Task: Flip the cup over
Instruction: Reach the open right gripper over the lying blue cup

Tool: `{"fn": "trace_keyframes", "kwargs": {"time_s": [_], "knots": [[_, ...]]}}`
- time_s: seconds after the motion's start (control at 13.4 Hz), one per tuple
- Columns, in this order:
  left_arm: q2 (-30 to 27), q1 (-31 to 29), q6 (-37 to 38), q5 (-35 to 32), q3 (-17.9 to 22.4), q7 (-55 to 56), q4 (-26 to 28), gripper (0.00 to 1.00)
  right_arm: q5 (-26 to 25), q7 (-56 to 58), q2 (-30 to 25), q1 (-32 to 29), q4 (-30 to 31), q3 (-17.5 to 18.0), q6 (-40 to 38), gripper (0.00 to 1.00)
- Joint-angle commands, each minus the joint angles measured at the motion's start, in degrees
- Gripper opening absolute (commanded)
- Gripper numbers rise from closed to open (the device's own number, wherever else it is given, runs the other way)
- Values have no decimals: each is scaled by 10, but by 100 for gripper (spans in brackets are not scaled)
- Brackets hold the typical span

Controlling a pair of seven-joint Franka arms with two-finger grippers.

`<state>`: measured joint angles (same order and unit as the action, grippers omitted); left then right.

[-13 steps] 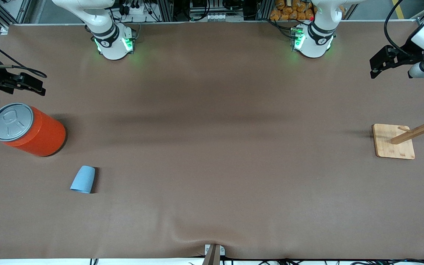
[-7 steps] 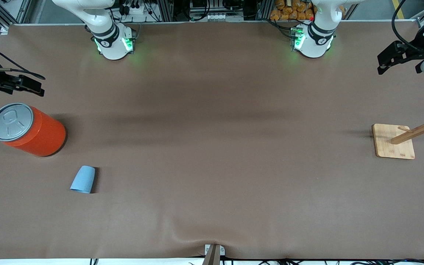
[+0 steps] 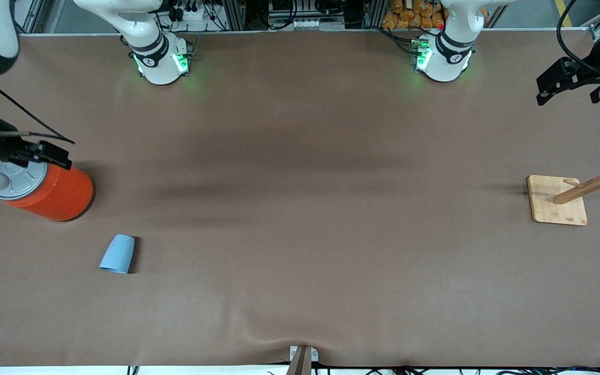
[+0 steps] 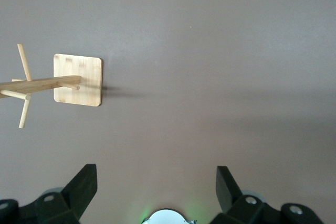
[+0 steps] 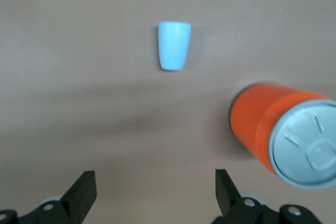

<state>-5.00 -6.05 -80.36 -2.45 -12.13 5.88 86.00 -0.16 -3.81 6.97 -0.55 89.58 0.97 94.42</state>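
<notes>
Cup point(image 3: 117, 253) flipping has not begun, judging by how things lie: the small light-blue cup sits alone on the brown table point(image 3: 300, 234), untouched by either gripper. Taking the orange can point(image 3: 55, 195) as the landmark, the cup is near the can, nearer to the front camera than it and a little toward the left arm's end of the table. It looks to be lying on its side.

Starting at the can's end, the right gripper point(image 3: 45, 154) hangs over the can's grey lid, jaws spread wide and holding nothing; its wrist view shows both the cup point(image 5: 174, 45) and the can point(image 5: 286, 135) ahead of its open fingers point(image 5: 79, 195). Well apart from the can, toward the left arm's end, stands a wooden peg rack point(image 3: 571, 195). The left gripper point(image 3: 552, 88) waits in the air past that rack, also spread wide and empty.

Everything remains to be done: reaching the cup, closing on it, turning it over and setting it down.
</notes>
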Motion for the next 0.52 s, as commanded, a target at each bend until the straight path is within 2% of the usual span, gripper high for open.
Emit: {"fn": "trace_keyframes", "kwargs": {"time_s": [0.0,0.45], "knots": [[-9,-21,11,-1,-4,-3,-11,100,-2,-4,15,12,-10,1,22,100],[-11,-22,67,-8,-2,6,-10,100,-1,-1,27,7,-11,0,38,100]]}}
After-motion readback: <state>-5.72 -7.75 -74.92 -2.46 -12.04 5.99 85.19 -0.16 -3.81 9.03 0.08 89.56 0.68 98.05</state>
